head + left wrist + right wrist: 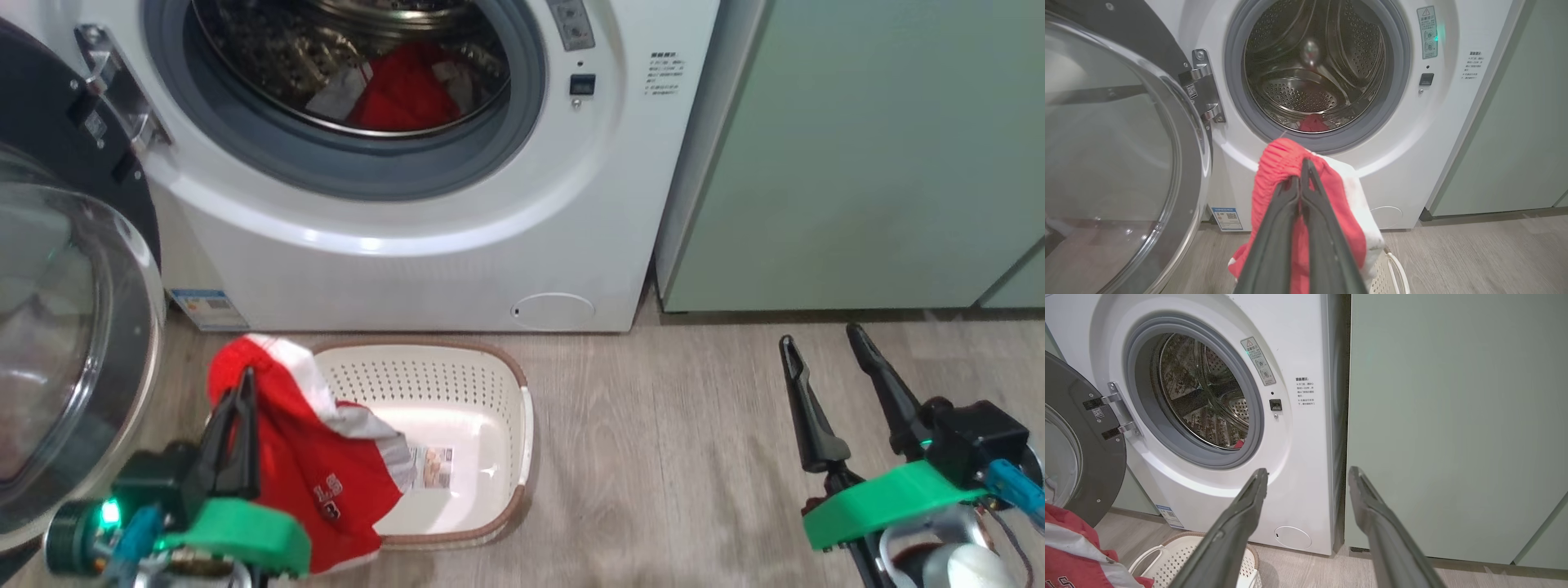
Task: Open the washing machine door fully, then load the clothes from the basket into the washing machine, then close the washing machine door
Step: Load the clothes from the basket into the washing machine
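Observation:
The white washing machine (424, 269) stands with its door (73, 327) swung open to the left. Red and white clothes (400, 86) lie in the steel drum. In front of it on the floor sits the cream basket (482, 384). My left gripper (245, 380) is shut on a red garment with white stripe trim (326, 474), lifted above the basket's left end. In the left wrist view the garment (1282, 167) hangs from the closed fingers before the drum opening. My right gripper (820, 339) is open at the lower right, holding nothing.
Pale green cabinets (865, 163) stand right of the washer. The open door's glass bowl (1106, 163) bulges close on my left side. Wood-look floor (669, 457) lies between the basket and my right gripper.

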